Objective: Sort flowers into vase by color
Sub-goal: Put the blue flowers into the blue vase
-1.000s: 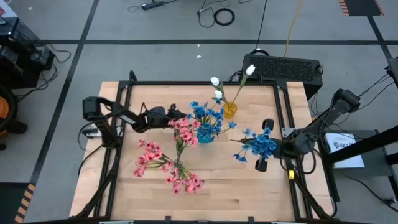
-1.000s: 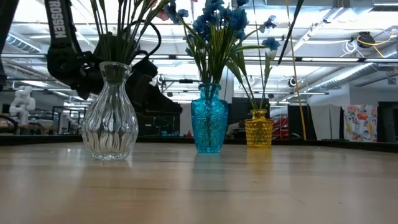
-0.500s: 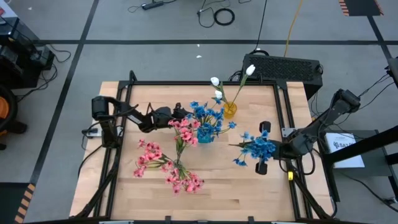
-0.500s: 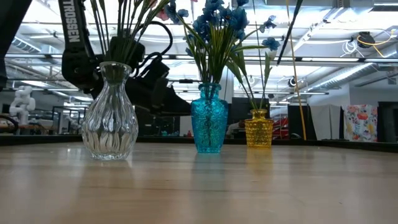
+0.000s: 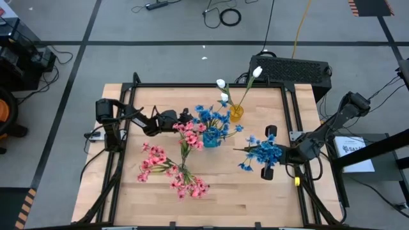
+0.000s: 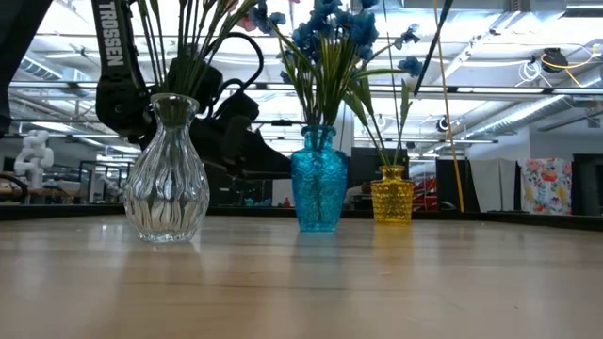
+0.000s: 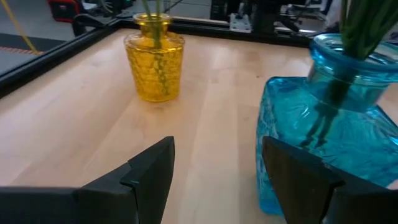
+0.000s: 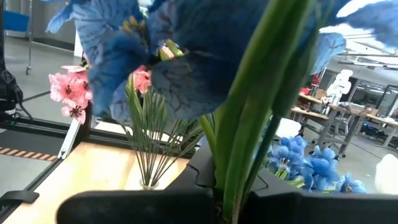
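Left gripper (image 5: 183, 117), fingers apart and empty, has advanced to blue vase's (image 5: 211, 139) 9 o'clock. Right gripper (image 5: 285, 154), clamped on blue flower spray (image 5: 262, 152), has eased toward blue vase from 3 o'clock; insertion pending. Pink flowers (image 5: 171, 169) sit in clear vase (image 6: 167, 169).

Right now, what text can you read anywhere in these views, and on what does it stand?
"TROSSEN": white letters running down the dark arm behind the clear vase, low view.
White sign beside the right arm, high view: print too small to read.
Nothing else is legible.
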{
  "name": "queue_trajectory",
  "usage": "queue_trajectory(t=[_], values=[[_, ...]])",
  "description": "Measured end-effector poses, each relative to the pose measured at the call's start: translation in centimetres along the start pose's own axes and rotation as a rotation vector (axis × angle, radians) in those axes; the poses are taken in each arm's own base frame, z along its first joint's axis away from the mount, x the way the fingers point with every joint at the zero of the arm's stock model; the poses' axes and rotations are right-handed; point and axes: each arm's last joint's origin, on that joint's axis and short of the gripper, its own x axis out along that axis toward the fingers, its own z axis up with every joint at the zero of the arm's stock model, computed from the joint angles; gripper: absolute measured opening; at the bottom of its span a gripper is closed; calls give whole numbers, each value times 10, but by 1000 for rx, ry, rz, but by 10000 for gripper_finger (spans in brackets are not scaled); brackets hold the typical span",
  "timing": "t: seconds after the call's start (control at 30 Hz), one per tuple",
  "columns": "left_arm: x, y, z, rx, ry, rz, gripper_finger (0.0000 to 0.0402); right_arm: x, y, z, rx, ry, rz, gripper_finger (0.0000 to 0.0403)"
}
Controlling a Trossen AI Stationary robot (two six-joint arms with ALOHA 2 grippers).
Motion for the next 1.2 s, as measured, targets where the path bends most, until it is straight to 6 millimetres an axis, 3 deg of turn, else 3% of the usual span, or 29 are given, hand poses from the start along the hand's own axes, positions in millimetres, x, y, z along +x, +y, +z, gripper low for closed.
queue_trajectory(t=[0.23, 0.7, 1.2], values=[[0, -1, 0, -3, 2, -37, 248, 8, -2, -2, 12, -13, -29, 2], [0, -8, -4, -11, 46, -107, 248, 54, 4, -25, -112, -146, 57, 2], [1, -12, -5, -2, 48, -152, 248, 80, -12, -51, -138, -76, 5, 2]])
